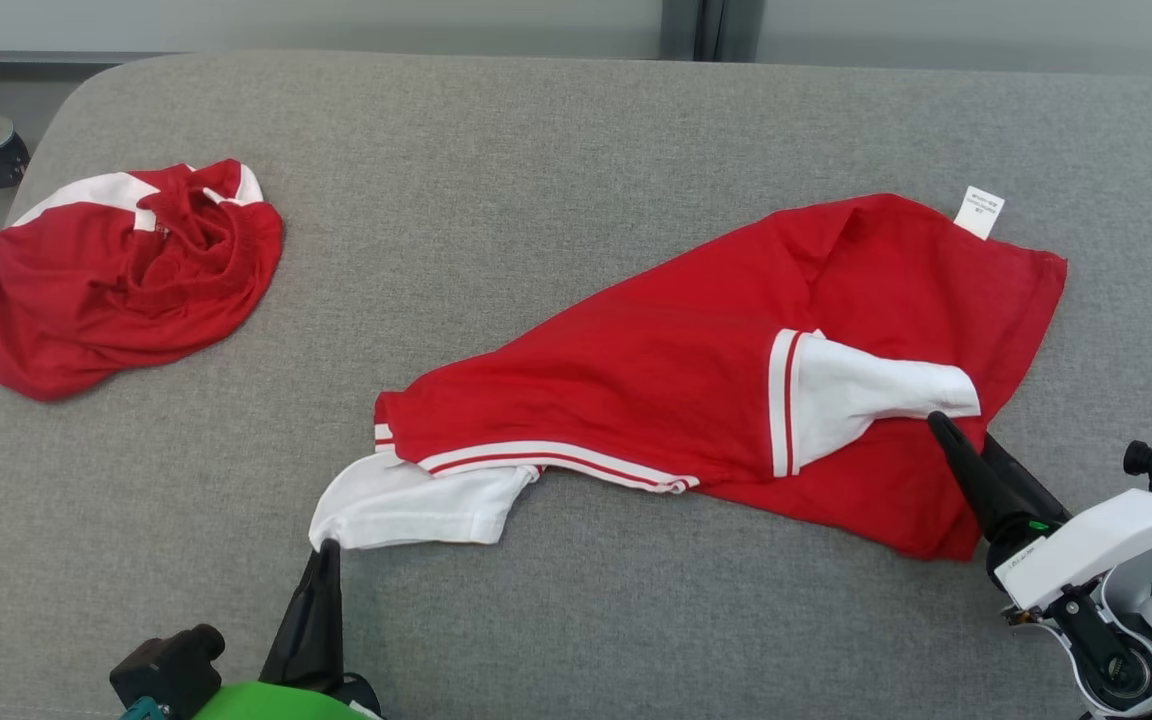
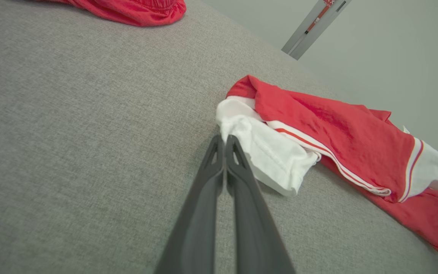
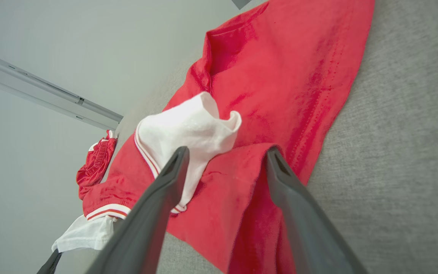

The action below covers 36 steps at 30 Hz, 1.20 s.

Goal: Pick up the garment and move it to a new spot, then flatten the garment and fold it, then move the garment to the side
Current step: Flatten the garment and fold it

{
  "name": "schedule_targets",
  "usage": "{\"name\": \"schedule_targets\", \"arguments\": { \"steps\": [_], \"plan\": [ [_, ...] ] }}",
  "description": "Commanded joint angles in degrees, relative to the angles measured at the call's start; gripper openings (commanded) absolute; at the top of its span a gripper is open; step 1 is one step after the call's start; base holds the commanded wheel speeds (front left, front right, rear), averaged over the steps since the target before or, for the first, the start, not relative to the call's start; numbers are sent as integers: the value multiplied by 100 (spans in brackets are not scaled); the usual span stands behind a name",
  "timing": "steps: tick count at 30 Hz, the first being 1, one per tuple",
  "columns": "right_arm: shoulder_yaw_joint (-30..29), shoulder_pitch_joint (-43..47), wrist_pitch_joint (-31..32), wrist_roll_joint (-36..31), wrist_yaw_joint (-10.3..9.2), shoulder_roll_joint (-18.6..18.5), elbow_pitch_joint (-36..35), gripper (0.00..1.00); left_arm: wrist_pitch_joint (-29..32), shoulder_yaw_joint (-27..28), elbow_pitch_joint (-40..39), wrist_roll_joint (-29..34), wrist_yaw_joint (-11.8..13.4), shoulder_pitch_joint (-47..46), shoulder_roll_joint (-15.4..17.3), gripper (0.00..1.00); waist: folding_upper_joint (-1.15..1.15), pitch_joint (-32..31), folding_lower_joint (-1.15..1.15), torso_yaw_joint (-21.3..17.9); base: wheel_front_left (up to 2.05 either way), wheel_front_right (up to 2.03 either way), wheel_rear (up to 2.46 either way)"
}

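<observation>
Working on the red-and-white T-shirt (image 1: 676, 370), rumpled on the grey counter (image 1: 536, 150) well right of the crumpled red garment (image 1: 126, 290). Pinching its near white sleeve (image 2: 268, 152) with the closed left tool (image 2: 224, 139); straddling a red fold (image 3: 249, 171) with the spread-apart right tool (image 3: 227, 152), gripping nothing. Probably mid-flattening; yet to fold and set aside.

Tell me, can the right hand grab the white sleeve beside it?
Probably yes. The right hand is open, with its tips right at the white sleeve lying on the red shirt, though a red fold sits between them.

Matt cloth garment (image 1: 656, 370), rough woven surface (image 1: 536, 130), matt left claw (image 2: 224, 139), probably plastic
</observation>
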Motion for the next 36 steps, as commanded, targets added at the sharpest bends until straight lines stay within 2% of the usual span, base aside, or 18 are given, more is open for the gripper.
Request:
{"name": "schedule_targets", "arguments": {
  "steps": [1,2,3,4,5,6,10,18,22,25,28,31,36],
  "plan": [
    [24,-83,-58,85,3,-73,-30,90,-46,3,15,23,-18,-98,5,0,0,32,0,4,0,0,0],
    [55,-92,-84,127,3,-127,-46,55,-63,-1,28,30,-18,-121,5,0,0,48,0,-4,0,0,0],
    [83,-103,-114,164,3,-159,-56,44,-86,1,36,40,-16,-140,11,0,0,60,0,-13,0,0,0],
    [115,-116,-131,220,3,-188,-76,27,-100,3,53,40,-14,-155,17,0,0,71,0,-26,0,0,0],
    [145,-125,-143,259,3,-216,-100,18,-110,3,73,41,-14,-166,17,0,0,76,0,-37,0,0,0],
    [180,-127,-138,345,3,-238,-133,0,-127,8,91,32,-11,-179,16,0,0,80,0,-50,0,0,0],
    [394,-112,-56,456,3,-375,-209,0,-162,17,134,-3,7,-246,8,0,0,86,0,-86,0,0,0],
    [466,30,-381,547,3,-727,-524,0,-164,100,-103,-351,-53,-344,-7,0,0,-61,0,-158,0,0,0],
    [232,255,-509,681,3,-1152,-994,0,64,298,-747,-1344,-113,-380,-46,0,0,-258,0,-223,0,0,0],
    [-60,436,-577,799,3,-1501,-1466,0,398,481,-1550,-2248,-134,-397,-60,0,0,-420,0,-310,0,0,0],
    [-550,568,-630,902,3,-1872,-2005,0,887,690,-2524,-3064,150,-513,-59,0,0,-544,0,-414,0,0,0],
    [-1140,630,-646,1022,3,-2246,-2572,0,1441,818,-3510,-3666,714,-912,24,0,0,-591,0,-532,0,0,0],
    [-1880,274,-484,1327,3,-2912,-3299,0,2123,894,-4475,-4063,1716,-2193,258,0,0,-471,0,-704,0,0,0]
  ]
}}
